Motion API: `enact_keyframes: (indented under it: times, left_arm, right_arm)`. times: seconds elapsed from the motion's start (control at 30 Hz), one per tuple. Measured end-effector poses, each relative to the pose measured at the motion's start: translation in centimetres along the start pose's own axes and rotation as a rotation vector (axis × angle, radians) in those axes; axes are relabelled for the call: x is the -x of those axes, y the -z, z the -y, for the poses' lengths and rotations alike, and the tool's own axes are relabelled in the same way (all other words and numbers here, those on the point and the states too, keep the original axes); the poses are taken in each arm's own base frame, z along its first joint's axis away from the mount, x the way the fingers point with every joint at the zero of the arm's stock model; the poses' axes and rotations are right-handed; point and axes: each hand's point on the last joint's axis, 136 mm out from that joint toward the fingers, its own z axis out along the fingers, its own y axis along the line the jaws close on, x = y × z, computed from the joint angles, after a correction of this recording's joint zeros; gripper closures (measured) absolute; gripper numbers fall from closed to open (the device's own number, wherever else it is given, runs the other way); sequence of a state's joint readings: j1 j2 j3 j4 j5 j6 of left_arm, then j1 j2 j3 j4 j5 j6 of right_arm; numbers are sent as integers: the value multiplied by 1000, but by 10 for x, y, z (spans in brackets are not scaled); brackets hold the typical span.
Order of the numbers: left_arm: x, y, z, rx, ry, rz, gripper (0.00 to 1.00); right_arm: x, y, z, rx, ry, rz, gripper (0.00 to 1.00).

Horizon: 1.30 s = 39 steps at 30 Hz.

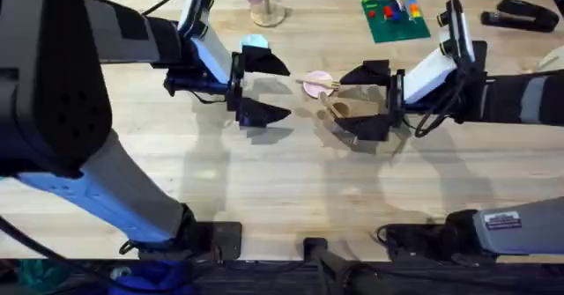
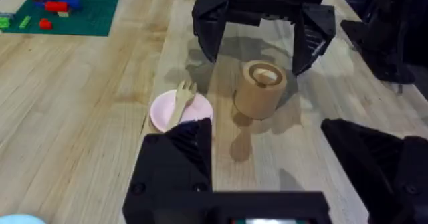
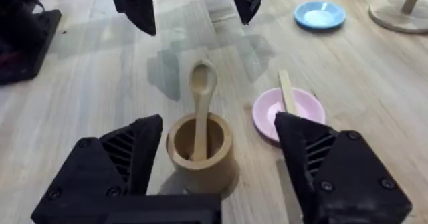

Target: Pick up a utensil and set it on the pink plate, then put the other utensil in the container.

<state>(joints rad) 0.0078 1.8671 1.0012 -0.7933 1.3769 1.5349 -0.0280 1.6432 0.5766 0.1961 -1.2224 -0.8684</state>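
Overhead view: both end effectors (left, right) released, spoon in container, no readable writing

fork: handle end hidden behind the left gripper's finger
spoon: handle foot hidden inside the cup

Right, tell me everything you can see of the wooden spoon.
The wooden spoon is small, pale and plain, with a rounded oval bowl and a slim handle. It stands handle-down in the container, leaning against the rim, with the bowl sticking out above it. The container sits on the table beside the pink plate. The open right gripper straddles the container; its fingers don't touch the spoon.
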Motion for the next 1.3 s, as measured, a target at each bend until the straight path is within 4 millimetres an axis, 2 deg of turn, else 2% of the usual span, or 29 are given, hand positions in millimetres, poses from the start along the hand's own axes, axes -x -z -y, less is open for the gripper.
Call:
enact_keyframes:
  times: [0.33,0.63,0.93,1.07,1.3]
  left_arm:
    - [0,0,0,0,-1,0,8]
    - [0,0,-3,5,-28,0,8]
    - [-1,0,-17,31,-143,-20,6]
    - [-2,4,-32,57,-98,-99,6]
    - [23,17,-69,152,-3,-218,4]
  right_arm:
    - [12,1,2,12,-12,37,6]
    - [58,14,8,-66,73,46,6]
    - [71,22,19,-175,6,12,5]
    - [74,27,26,-237,-33,-3,5]
    - [84,34,41,-314,-155,-17,5]
